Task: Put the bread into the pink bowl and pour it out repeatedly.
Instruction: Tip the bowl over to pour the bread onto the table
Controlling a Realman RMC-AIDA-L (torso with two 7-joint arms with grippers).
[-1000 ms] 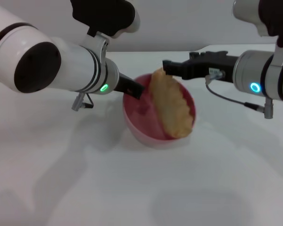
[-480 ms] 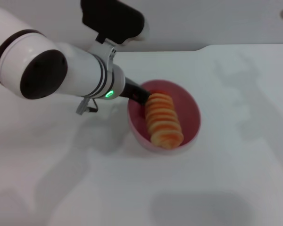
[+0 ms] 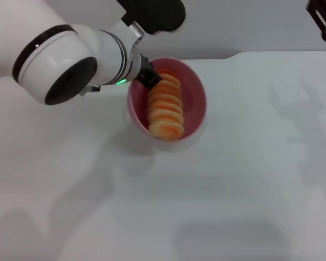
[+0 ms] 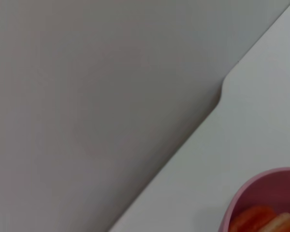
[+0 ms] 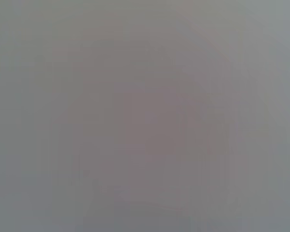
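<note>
Raised and tipped since before: pink bowl (image 3: 193, 103), rim clamped by left gripper (image 3: 148, 78); ridged orange-brown, cream-striped bread (image 3: 165, 106) inside, near table's (image 3: 250, 179) far edge.

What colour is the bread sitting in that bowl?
Orange-brown with pale cream stripes; the bread shows best in the head view.

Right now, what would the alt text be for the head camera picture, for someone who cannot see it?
The left gripper grips the rim of the pink bowl, tilted toward the camera, with the ridged orange bread inside. Below is a white table; the right gripper sits at the top corner.
</note>
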